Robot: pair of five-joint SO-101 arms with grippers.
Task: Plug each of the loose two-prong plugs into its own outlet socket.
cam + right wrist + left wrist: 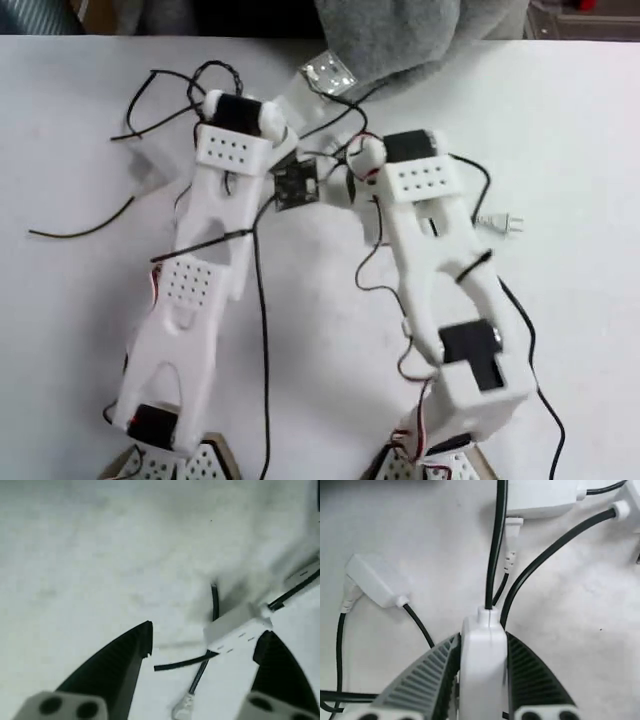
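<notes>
Left end effector [482,636] grips a white block [481,672] lengthwise, cord end pointing away; right end effector [206,629] is nearly fully open.

A white, matte surface [560,120] takes up nearly all of the high view, its finish faintly mottled with grey smudges and a few small dark specks. Light falls soft and even from above, casting pale, blurred shadows. At the far edge a rumpled grey cloth [400,35] spills onto the surface near the middle. Behind that edge runs a dark strip, with a striped blue-grey shape [25,15] in the left corner, a brown shape [95,12] just beside it, and a grey, red-tinged shape [580,15] in the right corner; what these 3 are cannot be told.
</notes>
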